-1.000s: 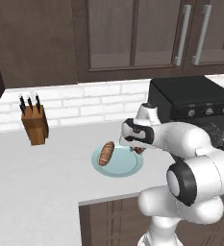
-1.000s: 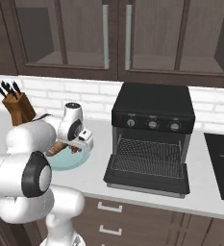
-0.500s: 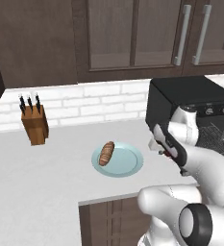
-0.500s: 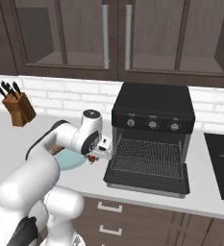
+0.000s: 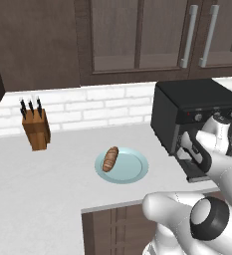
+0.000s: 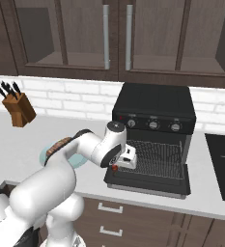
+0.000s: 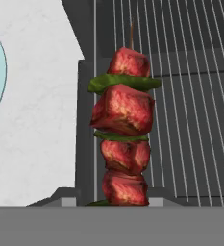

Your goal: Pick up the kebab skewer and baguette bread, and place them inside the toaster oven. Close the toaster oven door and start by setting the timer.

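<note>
Claw pinched kebab skewer by lower end. Hung over open toaster oven door, long axis pointed into rack. Baguette bread on plate, desk.

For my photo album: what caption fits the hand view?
Kebab skewer in the pincer, poised over the open toaster oven door and wire rack.
</note>
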